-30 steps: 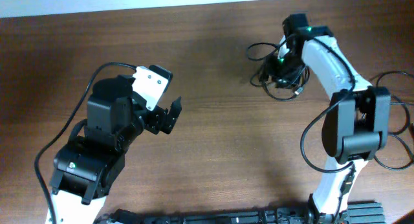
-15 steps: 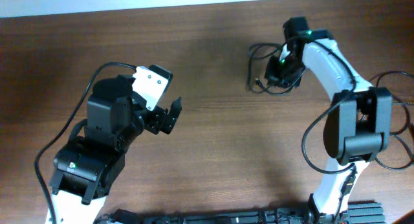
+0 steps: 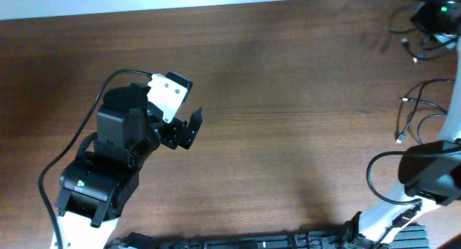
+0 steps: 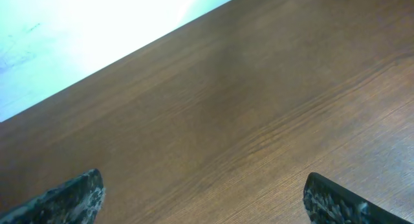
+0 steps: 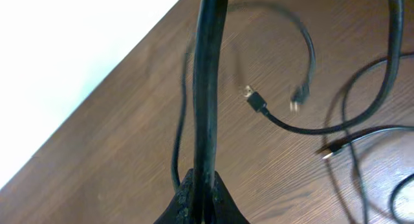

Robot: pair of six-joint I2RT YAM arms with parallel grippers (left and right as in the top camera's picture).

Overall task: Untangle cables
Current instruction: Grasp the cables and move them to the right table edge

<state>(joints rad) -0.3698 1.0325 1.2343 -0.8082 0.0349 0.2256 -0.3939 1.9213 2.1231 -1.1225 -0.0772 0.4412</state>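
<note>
My right gripper (image 3: 434,14) is at the far right corner of the table, shut on a black cable (image 5: 207,88) that runs up between its fingers (image 5: 187,198) in the right wrist view. Below it more thin black cables (image 5: 304,123) with small plug ends (image 5: 256,101) hang or lie over the wood. In the overhead view loose cable loops (image 3: 414,44) trail from the gripper, and another cable (image 3: 410,112) with silver plug ends lies by the right edge. My left gripper (image 3: 189,128) is open and empty at the left, far from the cables; its fingertips (image 4: 71,198) show over bare wood.
The right arm's base (image 3: 425,178) and its thicker black wire (image 3: 378,178) stand at the right front. A black rail (image 3: 288,242) runs along the front edge. The wooden table's far edge (image 4: 129,52) meets a pale wall.
My right gripper has swung from the table's right middle up and out to the far right corner, carrying the cable bundle with it. The left arm has not moved.
</note>
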